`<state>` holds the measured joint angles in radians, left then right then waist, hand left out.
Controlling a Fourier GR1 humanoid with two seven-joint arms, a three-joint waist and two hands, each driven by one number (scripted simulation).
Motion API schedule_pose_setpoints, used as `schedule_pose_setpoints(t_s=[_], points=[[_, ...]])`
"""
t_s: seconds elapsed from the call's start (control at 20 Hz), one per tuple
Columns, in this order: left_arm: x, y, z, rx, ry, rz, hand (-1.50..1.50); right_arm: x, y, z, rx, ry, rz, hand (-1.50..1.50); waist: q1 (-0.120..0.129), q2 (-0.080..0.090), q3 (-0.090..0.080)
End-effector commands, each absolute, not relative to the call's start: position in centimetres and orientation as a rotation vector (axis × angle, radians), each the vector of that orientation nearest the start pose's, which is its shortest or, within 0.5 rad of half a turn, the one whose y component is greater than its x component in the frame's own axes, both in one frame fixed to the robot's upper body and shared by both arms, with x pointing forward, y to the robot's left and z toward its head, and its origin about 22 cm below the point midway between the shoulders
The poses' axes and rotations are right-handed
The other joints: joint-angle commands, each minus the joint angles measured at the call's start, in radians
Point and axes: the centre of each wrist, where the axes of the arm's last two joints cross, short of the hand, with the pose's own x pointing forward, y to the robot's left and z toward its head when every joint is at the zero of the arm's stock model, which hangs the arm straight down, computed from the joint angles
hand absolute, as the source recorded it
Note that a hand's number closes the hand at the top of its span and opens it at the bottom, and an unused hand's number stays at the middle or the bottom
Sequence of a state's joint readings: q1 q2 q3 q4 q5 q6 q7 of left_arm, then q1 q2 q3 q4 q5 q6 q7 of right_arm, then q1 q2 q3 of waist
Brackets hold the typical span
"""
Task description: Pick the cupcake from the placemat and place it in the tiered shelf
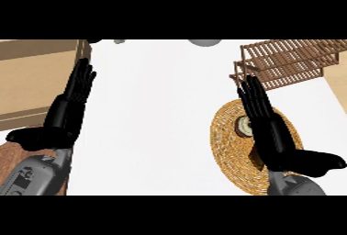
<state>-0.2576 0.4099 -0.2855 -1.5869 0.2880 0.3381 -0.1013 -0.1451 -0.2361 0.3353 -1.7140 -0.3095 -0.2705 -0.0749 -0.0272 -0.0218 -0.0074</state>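
Two black hands show, both with fingers straight and holding nothing. The right hand [271, 133] lies over the woven placemat [227, 142], its fingertips reaching past the mat's far edge. The cupcake [241, 126] sits on the placemat near its middle, largely hidden by that hand; only its left part peeks out. Beyond the placemat's far edge, close by, stands the slatted wooden tiered shelf [291, 62]. Far left of the placemat, across bare white counter [156, 114], the left hand [65, 112] rests by a tan wooden panel [34, 64]. A grey rounded object [204, 42], cut by the view's edge, lies well beyond the placemat.
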Motion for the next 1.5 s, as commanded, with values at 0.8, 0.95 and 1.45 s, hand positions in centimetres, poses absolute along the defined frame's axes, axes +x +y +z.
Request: schedule_pose_setpoints(t_s=[0.8, 0.95, 1.45], points=[[26.6, 27.4, 5.1, 0.236, -1.609, 0.021, 0.0, 35.6, -33.3, 13.8, 0.712, -1.684, 0.766, -1.5, 0.061, 0.029, 0.009], [26.9, 26.2, 6.1, 0.23, -1.618, 0.015, 0.0, 35.4, -33.4, 17.8, 0.582, -1.588, 1.098, -1.5, 0.058, 0.026, 0.01], [26.2, 26.6, 5.8, 0.227, -1.581, 0.041, 0.0, 31.6, -25.9, 24.2, 0.041, -1.529, 1.744, -1.5, 0.029, 0.015, 0.008]])
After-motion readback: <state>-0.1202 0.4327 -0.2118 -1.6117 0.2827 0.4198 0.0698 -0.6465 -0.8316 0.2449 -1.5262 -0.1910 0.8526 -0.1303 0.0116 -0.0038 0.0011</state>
